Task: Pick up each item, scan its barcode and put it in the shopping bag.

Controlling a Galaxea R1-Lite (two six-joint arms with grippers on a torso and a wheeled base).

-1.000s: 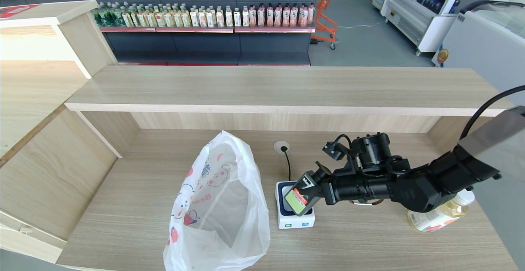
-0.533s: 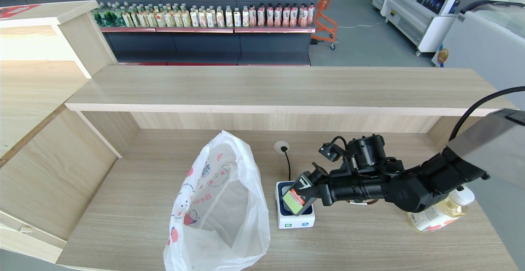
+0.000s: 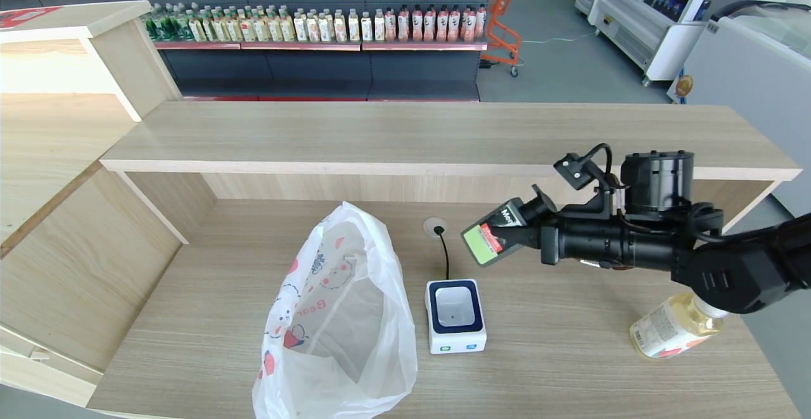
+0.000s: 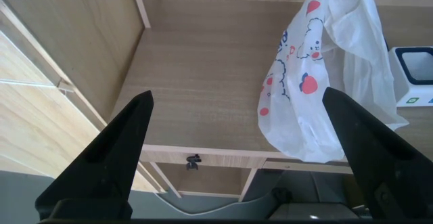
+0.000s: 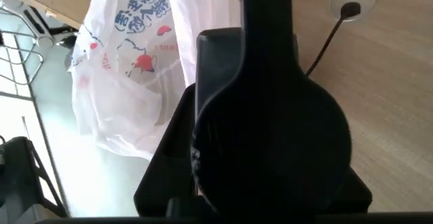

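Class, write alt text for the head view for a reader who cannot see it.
The right gripper holds a green-labelled box in the air above a wooden counter. On the counter sit a white scanner, an open white shopping bag to its left, and a bottle at the right end.

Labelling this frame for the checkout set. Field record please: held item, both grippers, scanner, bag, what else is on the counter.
held item: small box, green and red label, raised off the counter
right gripper: shut on the small box, up and right of the scanner, apart from it
left gripper: open, empty, over the counter's front edge
scanner: flat on counter, window uncovered
shopping bag: standing open just left of scanner
other item: bottle lying on its side at counter's right end
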